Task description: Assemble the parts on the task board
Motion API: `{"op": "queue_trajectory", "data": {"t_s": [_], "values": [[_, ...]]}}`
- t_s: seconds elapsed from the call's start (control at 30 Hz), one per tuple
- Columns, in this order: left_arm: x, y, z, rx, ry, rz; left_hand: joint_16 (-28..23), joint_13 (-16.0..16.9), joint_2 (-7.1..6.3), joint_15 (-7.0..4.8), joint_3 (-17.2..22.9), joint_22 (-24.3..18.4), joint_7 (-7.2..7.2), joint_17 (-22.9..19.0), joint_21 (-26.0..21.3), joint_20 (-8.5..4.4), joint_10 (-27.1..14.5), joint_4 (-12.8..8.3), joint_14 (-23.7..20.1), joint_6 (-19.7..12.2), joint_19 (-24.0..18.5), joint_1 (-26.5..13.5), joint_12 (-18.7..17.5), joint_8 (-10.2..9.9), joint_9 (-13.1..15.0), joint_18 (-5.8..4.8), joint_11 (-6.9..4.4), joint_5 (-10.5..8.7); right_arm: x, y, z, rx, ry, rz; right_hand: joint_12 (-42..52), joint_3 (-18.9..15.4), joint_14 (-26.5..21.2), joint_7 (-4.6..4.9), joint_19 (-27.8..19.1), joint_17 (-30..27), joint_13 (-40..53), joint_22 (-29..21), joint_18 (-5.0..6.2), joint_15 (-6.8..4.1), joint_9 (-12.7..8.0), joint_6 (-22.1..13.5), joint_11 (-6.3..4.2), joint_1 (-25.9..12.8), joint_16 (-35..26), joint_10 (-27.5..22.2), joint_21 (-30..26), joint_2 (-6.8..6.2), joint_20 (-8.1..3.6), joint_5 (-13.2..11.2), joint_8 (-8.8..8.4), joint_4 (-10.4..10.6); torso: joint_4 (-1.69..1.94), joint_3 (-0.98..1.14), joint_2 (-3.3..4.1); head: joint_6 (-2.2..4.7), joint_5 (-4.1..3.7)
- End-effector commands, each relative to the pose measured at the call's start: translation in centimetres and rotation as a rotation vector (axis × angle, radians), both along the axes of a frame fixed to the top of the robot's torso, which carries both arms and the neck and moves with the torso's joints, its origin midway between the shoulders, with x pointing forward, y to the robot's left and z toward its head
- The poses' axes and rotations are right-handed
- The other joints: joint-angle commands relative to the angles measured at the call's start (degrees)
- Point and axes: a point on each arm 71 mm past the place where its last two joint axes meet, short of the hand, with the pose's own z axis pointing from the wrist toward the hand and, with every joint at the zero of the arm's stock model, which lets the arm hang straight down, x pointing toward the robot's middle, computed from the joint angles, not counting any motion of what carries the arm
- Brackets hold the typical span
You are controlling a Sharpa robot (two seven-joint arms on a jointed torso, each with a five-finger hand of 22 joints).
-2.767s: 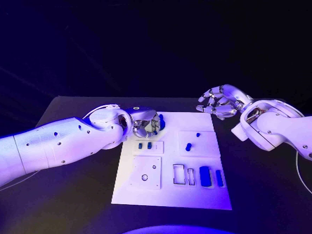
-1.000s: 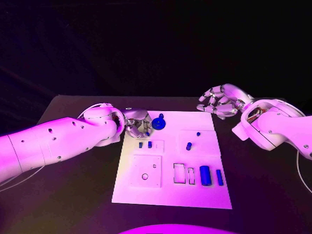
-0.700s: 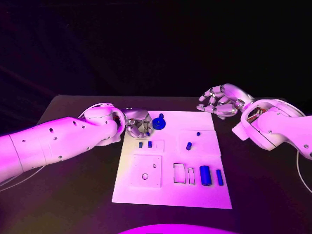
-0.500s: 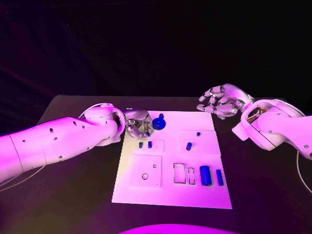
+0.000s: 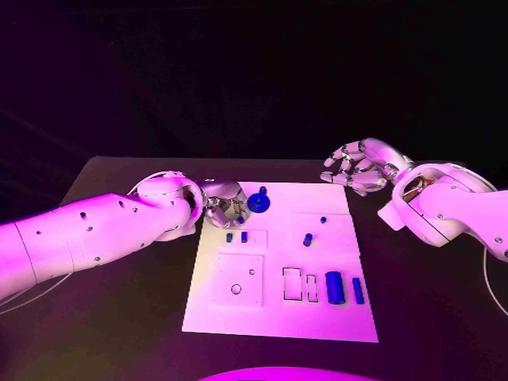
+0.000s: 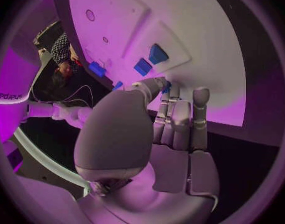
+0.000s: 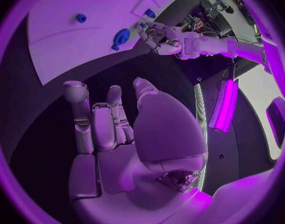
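Here, on the left of my head view, my left arm reaches in over the black table (image 5: 128,317), and my left hand (image 5: 225,205) sits at the far left corner of the white task board (image 5: 279,313). From the left wrist camera, its fingers (image 6: 177,115) are curled toward the thumb, tips at the board's edge, with a small sliver of blue showing between the thumb and the nearest finger; I cannot tell whether that sliver is being pinched or merely sits behind the fingers.

Just beside that hand, toward the middle of the board's far end, stands a round blue part (image 5: 261,200). Nearer to me are two small blue pegs (image 5: 237,236) side by side in a square panel, then another blue peg (image 5: 307,238) in the panel to their right. Closer still, a square plate with a small hole (image 5: 238,279) lies on the left, and to its right are two upright slots followed by two longer blue bars (image 5: 344,287).

On the right, my right hand (image 5: 355,168) hovers off the board's far right corner, above the table. Its fingers (image 7: 101,119) are relaxed and apart, holding nothing.
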Motion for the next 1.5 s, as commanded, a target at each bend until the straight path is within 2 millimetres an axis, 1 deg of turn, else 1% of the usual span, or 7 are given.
{"op": "queue_trajectory", "data": {"t_s": [0.03,0.57,0.87,1.07,1.3,1.4,1.5], "values": [[-0.1,-0.2,0.1,-0.008,-0.011,-0.004,-0.3,0.0,-0.13,0.02,0.2,-0.1,0.08,0.0,-0.4,0.02,-0.2,-0.2,-0.4,-0.7,-0.2,-0.6,-0.3,-0.5,-0.1,0.19,0.32,0.18,0.0,0.1,0.0,-0.005,0.002,0.015,-0.3,0.4,0.0,0.09,-0.2,-0.2,-0.3,-0.2,0.99,-0.45,-0.1,0.2,-0.44,-0.1,-0.4,-0.1,-0.5,-0.22,-0.23,0.1,0.29,0.0,-0.02,-0.01,0.03,0.10,0.11],[0.0,0.3,0.0,-0.003,-0.013,0.014,-0.6,0.3,-0.72,0.06,0.4,-0.6,-0.06,-1.2,-0.9,0.13,-0.4,-0.2,-1.2,-3.6,-0.6,-1.5,-1.1,-2.3,-0.5,0.30,0.36,0.07,0.0,0.0,0.0,-0.006,0.002,0.009,-0.4,0.5,-0.3,0.10,-0.6,-1.3,-0.4,-0.9,1.17,-0.45,-0.2,0.1,-0.43,-0.1,-1.3,-0.1,-1.6,-0.31,-0.24,0.1,0.29,0.0,-0.02,0.02,0.04,-0.06,0.15],[0.2,1.2,-0.2,0.024,0.001,0.040,-1.2,0.3,-1.25,0.47,0.0,-1.8,-0.64,-2.9,-2.0,0.38,-2.0,-0.1,-2.2,-4.9,-1.7,-2.1,-1.9,-3.1,-0.6,0.51,0.90,-0.01,-0.1,-0.1,-0.5,-0.057,0.050,0.033,-14.5,1.8,-3.4,0.70,-3.4,-10.8,-13.3,-8.9,2.67,0.14,-1.4,-0.2,0.50,1.4,-13.3,-2.2,-15.9,-1.75,0.25,-3.3,0.86,0.1,-0.04,0.01,0.02,-0.09,0.06],[0.4,2.4,-0.1,0.016,-0.011,0.069,-1.1,0.2,-1.28,1.29,-0.2,-2.2,-0.74,-3.5,-2.5,1.00,-5.1,-0.2,-2.6,-5.1,-1.9,-2.2,-2.9,-3.2,-0.4,0.54,1.90,0.06,-0.3,0.2,-0.9,-0.172,0.050,0.104,-28.7,9.2,-0.6,1.04,1.0,-4.8,-26.3,-3.6,1.46,0.50,-3.7,3.3,1.04,10.2,-8.0,-0.1,-8.4,-4.68,0.19,-8.4,-0.99,-0.7,-0.06,0.00,0.02,0.01,-0.10],[0.8,5.4,0.7,-0.173,0.098,0.166,-1.6,-0.1,-0.62,1.68,0.8,-2.9,0.46,-5.5,-2.9,1.45,-6.2,-1.3,-3.6,-4.4,-2.6,-0.8,-3.0,-3.0,-0.1,0.84,2.32,0.13,-0.8,0.5,-1.8,-0.352,-0.004,0.182,-35.7,17.4,1.9,-0.21,4.2,1.9,-33.3,4.2,-0.06,0.24,-5.8,7.9,0.27,12.0,-1.0,4.2,2.4,-7.65,-0.61,-12.7,-4.49,-1.7,-0.16,0.06,-0.01,0.36,-1.53],[0.7,6.6,1.3,-0.298,0.165,0.205,-6.6,-0.3,-0.69,1.70,1.4,-6.9,1.43,-16.8,-5.7,1.41,-6.7,-2.3,-9.9,-4.0,-7.2,-0.3,-2.9,-2.8,0.0,1.77,2.50,0.13,-1.1,0.7,-2.2,-0.428,-0.041,0.202,-37.0,18.9,2.3,-0.50,4.9,3.3,-34.6,5.9,-0.41,0.13,-6.0,8.8,0.23,11.8,0.4,4.9,4.8,-8.04,-0.73,-12.7,-4.99,-2.2,-0.09,0.07,0.01,0.48,-2.35],[0.6,7.6,2.0,-0.478,0.244,0.247,-7.8,0.0,-0.14,1.57,2.0,-6.7,1.99,-19.0,-5.5,1.29,-5.4,-3.0,-10.8,-3.3,-7.4,0.2,-1.8,-2.6,0.2,1.80,2.46,0.18,-1.4,0.9,-2.7,-0.490,-0.079,0.210,-37.6,19.6,2.6,-0.54,5.5,4.1,-35.2,7.0,-0.68,0.10,-6.1,9.2,0.20,11.3,1.3,5.4,6.5,-8.26,-0.77,-12.8,-5.26,-2.3,-0.06,0.04,0.03,0.61,-2.55]]}}
